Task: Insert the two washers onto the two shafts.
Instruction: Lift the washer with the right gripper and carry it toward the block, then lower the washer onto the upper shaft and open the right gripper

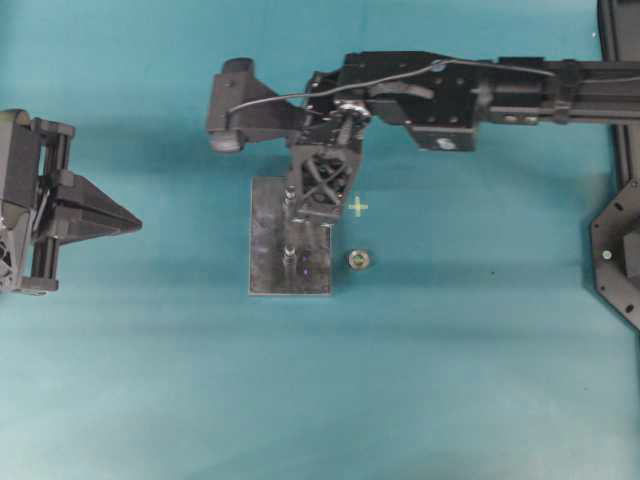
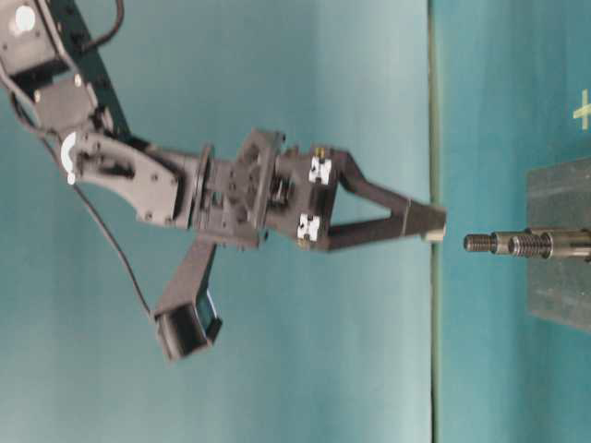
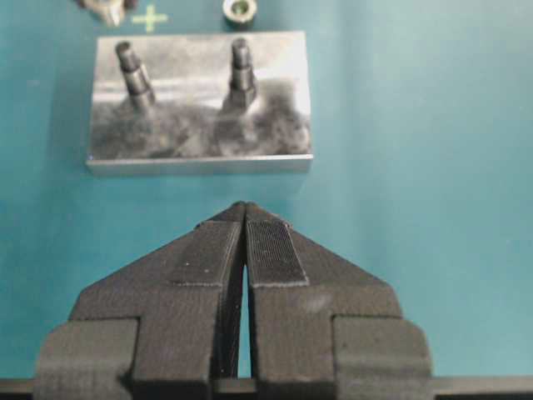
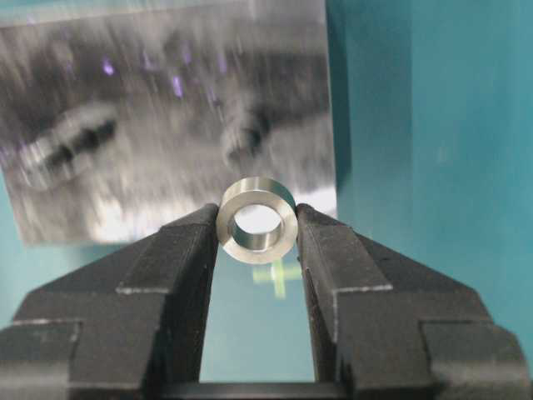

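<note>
1. Closest to your right wrist camera, the right gripper is clamped on the washer, a metal ring pinched at its sides between the two fingertips, bore facing the lens.
2. Just beyond it lies the metal block, blurred, so its two shafts are only smeared shapes there.
3. From the left wrist camera you see the left gripper with its jaws together, nothing between them, and bare teal surface between it and the block's near edge.
4. Farther on, both shafts stand upright on the block, apart from each other; a second small ring lies on the surface past the far edge, beside a yellow cross mark.
5. Overhead, the right arm covers part of the block, but both shafts still show; open surface surrounds the block on every side.
6. At table level, the washer hangs above the threaded shaft tips, not touching.
</note>
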Controlling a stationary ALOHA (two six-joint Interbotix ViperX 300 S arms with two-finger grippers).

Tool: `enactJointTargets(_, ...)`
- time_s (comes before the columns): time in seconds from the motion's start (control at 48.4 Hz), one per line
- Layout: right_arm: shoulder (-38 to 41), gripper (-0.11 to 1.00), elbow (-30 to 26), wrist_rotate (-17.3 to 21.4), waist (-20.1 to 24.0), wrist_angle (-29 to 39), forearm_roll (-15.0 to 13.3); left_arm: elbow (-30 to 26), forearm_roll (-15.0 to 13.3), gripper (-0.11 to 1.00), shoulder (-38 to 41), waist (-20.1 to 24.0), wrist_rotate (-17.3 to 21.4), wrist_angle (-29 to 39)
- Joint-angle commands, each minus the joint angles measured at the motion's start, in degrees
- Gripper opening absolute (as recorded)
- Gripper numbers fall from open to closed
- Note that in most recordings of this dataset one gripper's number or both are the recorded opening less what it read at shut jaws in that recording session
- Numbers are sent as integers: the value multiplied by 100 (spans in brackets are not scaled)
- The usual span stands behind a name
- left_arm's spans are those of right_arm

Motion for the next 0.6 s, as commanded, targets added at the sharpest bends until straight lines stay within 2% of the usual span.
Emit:
enactJointTargets(0.0,-26,34,-264,-44,26,105,-9,-62,18,0,-9,-9,-9,-44)
enactJointTargets(0.331,237,34,-580,-185,88,237,-9,-53,18,0,-35,-9,-9,-53)
enactJointTargets(0.579,281,34,-580,-193,105,237,0,-53,18,0,-44,-9,-9,-53)
